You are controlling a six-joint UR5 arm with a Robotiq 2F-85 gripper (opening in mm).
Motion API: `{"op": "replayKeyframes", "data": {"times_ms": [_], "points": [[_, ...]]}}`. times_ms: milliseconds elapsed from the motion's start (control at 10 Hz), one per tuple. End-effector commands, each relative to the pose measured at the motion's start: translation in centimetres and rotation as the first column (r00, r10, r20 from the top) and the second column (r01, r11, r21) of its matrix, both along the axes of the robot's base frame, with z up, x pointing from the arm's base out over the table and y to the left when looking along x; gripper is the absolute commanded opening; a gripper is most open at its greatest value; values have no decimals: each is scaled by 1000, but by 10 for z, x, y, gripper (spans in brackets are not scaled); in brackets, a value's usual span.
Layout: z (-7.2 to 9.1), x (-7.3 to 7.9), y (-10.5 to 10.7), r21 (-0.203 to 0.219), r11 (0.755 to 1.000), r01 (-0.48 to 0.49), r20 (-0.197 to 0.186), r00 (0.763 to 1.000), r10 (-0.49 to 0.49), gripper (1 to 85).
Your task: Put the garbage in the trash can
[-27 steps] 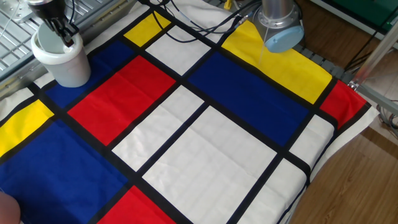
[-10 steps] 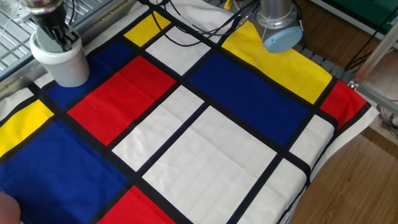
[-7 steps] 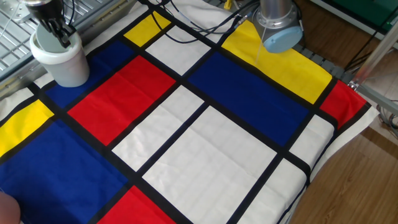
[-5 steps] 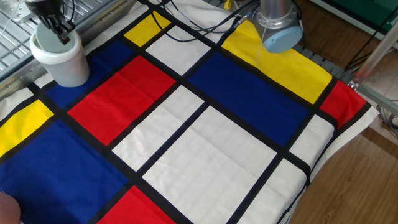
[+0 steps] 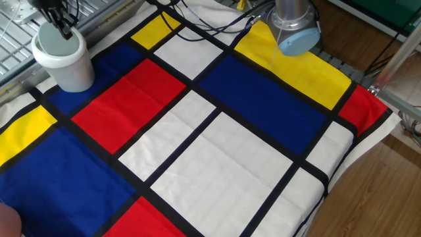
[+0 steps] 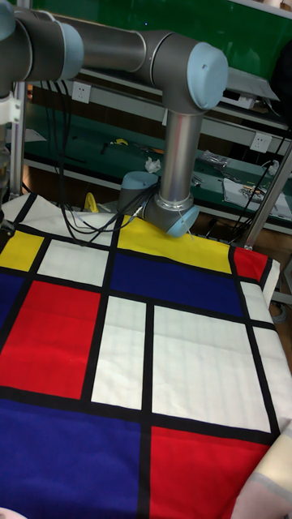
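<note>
The trash can (image 5: 66,64), a white cup, stands at the far left back corner of the colour-block cloth in the fixed view. My gripper (image 5: 64,28) hangs just above its rim, the dark fingers (image 5: 59,23) slightly apart and open with nothing between them. The garbage is out of sight; the cup's opening shows a tilted grey swing lid. In the tall fixed view, the cup doesn't show, only part of the gripper at the left edge and the arm's grey links (image 6: 105,45).
An arm link and its joint hang over the yellow block's back edge, with black cables (image 5: 204,23) trailing left from them. A metal grille (image 5: 16,39) lies behind the cup. The cloth's right edge (image 5: 342,171) drops to a wooden floor.
The gripper was already above the cup and has lifted slightly, still clear of the rim. The cup has not moved.
</note>
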State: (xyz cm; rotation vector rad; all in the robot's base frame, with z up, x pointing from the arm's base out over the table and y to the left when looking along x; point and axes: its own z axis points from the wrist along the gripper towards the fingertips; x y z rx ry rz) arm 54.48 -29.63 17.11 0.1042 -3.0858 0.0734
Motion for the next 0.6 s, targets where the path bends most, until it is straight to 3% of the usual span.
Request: {"op": "replayKeyframes", "data": {"times_ms": [0,500], "points": [[-3,1,-3,19,1000,-12,7,1000,12,10],[-17,5,-17,17,999,-33,25,999,32,10]]}}
